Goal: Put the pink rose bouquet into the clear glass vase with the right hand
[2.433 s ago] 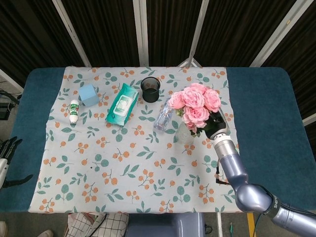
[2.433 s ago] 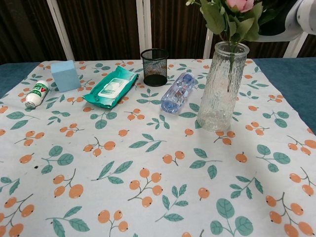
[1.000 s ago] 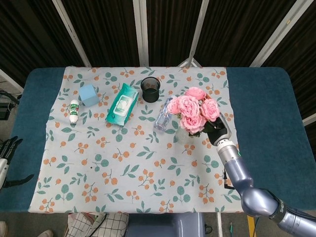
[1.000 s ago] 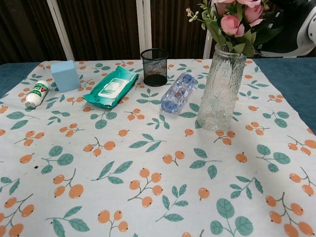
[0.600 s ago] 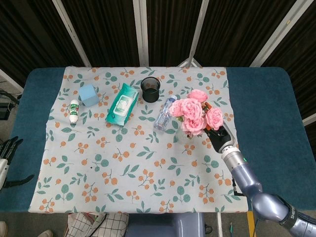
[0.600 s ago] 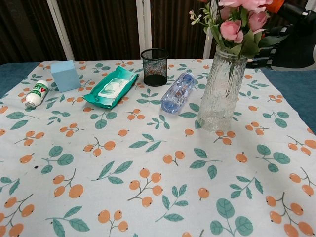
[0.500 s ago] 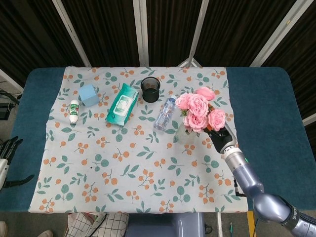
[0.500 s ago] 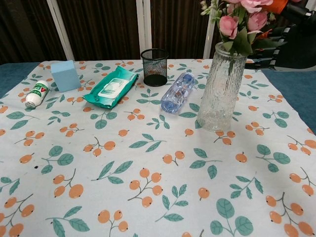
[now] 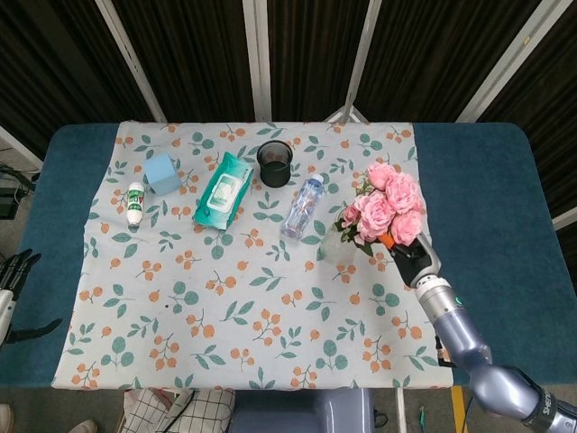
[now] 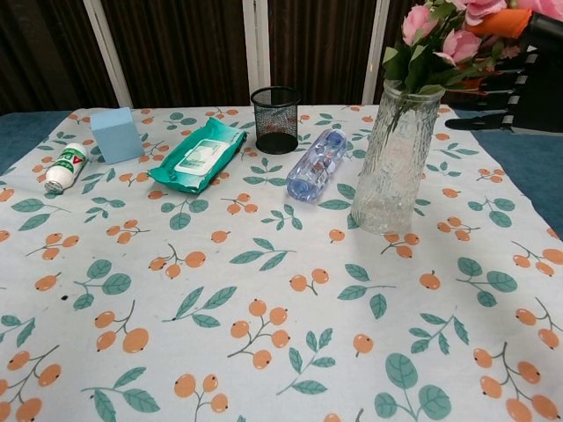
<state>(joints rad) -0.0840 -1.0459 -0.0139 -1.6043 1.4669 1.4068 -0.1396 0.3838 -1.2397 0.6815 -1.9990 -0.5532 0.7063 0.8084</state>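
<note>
my left hand (image 9: pixel 11 275) hangs off the near left edge of the table (image 9: pixel 487 198), fingers loose and apart, holding nothing. further in, my right hand (image 9: pixel 412 255) sits just right of the clear glass vase (image 10: pixel 394 158), fingers spread beside the stems; whether it grips them i cannot tell. the pink rose bouquet (image 9: pixel 388 206) stands with its stems down in the vase, blooms leaning toward my right hand. left of the vase a water bottle (image 10: pixel 317 164) lies on the flowered cloth (image 10: pixel 264 290). beyond it stands a black mesh cup (image 10: pixel 275 120), with a green wipes pack (image 10: pixel 199 155), a white bottle (image 10: pixel 65 168) and a blue box (image 10: pixel 116 134) leftward.
</note>
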